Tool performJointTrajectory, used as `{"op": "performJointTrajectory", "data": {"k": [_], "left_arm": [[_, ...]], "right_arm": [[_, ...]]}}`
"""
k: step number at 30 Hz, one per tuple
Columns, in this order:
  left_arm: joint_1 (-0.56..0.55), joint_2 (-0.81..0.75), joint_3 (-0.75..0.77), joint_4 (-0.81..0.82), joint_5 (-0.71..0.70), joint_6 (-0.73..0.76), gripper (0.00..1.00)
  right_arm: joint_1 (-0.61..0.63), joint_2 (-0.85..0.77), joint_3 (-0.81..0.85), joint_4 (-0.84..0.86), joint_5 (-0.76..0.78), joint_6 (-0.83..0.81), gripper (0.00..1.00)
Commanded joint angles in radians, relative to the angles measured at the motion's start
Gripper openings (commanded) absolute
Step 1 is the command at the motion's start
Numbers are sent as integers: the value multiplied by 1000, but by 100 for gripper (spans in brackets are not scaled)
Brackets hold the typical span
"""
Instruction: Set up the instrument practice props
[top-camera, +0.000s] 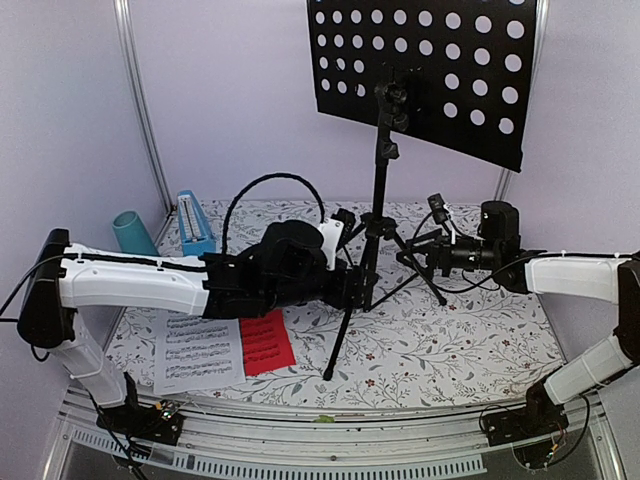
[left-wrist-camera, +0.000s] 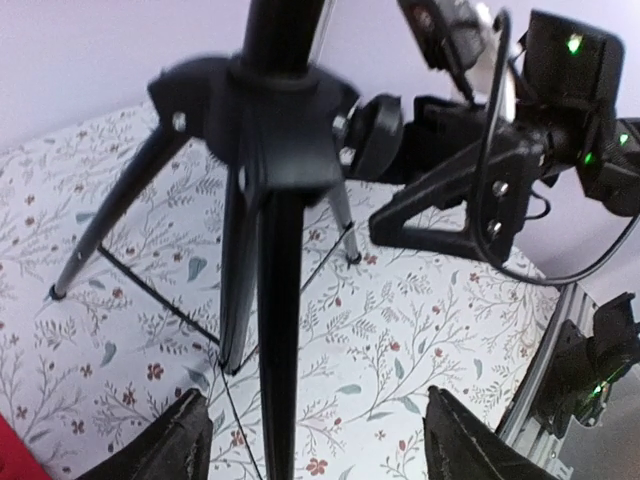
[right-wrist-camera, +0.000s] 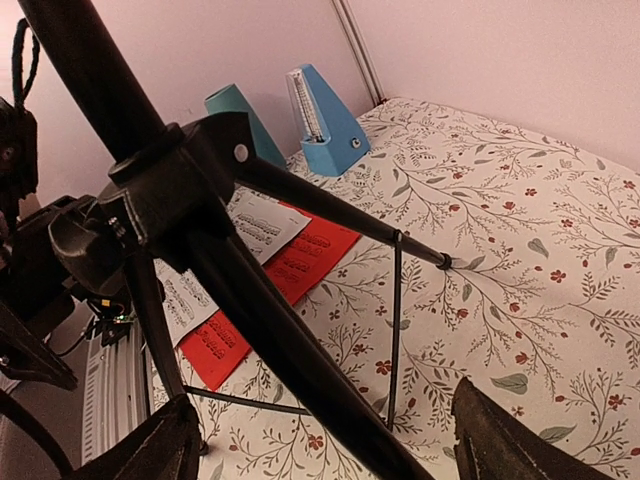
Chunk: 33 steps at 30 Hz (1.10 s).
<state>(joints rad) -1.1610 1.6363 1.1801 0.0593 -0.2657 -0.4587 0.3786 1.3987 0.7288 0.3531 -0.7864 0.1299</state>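
Observation:
The black music stand (top-camera: 420, 70) stands upright on its tripod at mid-table, its perforated desk high at the back. My left gripper (top-camera: 352, 285) is at the tripod's left side. In the left wrist view its jaws (left-wrist-camera: 315, 445) are open, with one tripod leg (left-wrist-camera: 280, 350) passing between the fingers untouched. My right gripper (top-camera: 408, 258) faces the tripod hub from the right, also open, and a leg (right-wrist-camera: 300, 350) crosses between its fingers. The white sheet of music (top-camera: 198, 352) and the red sheet (top-camera: 266, 342) lie flat at front left. The blue metronome (top-camera: 193, 222) stands at the back left.
A teal cup (top-camera: 130, 232) stands left of the metronome by the back corner post. The floral cloth (top-camera: 470, 340) covers the table. Thin brace rods (right-wrist-camera: 397, 330) link the tripod legs near the cloth. The left arm's cable (top-camera: 270, 180) arches above its wrist.

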Motion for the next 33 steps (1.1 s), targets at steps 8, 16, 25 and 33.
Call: {"op": "performJointTrajectory", "data": {"k": [8,16,25,33], "left_arm": [[-14,150,119,-226,-74,-81,55],[40,176,126,-236,-56,-58,19],[121,190,119,-147,73,127,0],[191,239,168,-81,252,291,0]], "right_arm": [[8,92,125,-59,-90,-87,74],[12,114,139,-83,-110,-105,63],[26,94,98,-87,-102,-98,49],[37,22,27,-72,-49,-79,41]]}}
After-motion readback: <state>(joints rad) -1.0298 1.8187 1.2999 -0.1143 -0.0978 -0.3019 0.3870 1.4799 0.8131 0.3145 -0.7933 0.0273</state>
